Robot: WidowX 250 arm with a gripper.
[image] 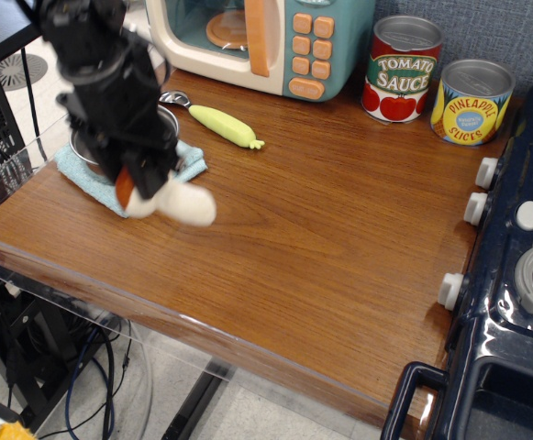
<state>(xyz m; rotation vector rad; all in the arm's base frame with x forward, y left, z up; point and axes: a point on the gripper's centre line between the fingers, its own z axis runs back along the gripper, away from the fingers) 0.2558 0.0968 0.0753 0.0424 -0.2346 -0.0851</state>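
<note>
My black gripper (138, 183) hangs over the left part of the wooden table (321, 238), shut on a white and orange-red toy (176, 202) that sticks out below and to the right of the fingers. The arm covers most of the steel pot (165, 117), which stands on a light blue cloth (193, 163) just behind the gripper. A yellow-green spoon (220, 124) with a metal bowl end lies to the right of the pot.
A toy microwave (266, 41) stands at the back. A tomato sauce can (402, 69) and a pineapple slices can (472, 101) sit at the back right. A dark blue toy stove (514, 266) with white knobs borders the right edge.
</note>
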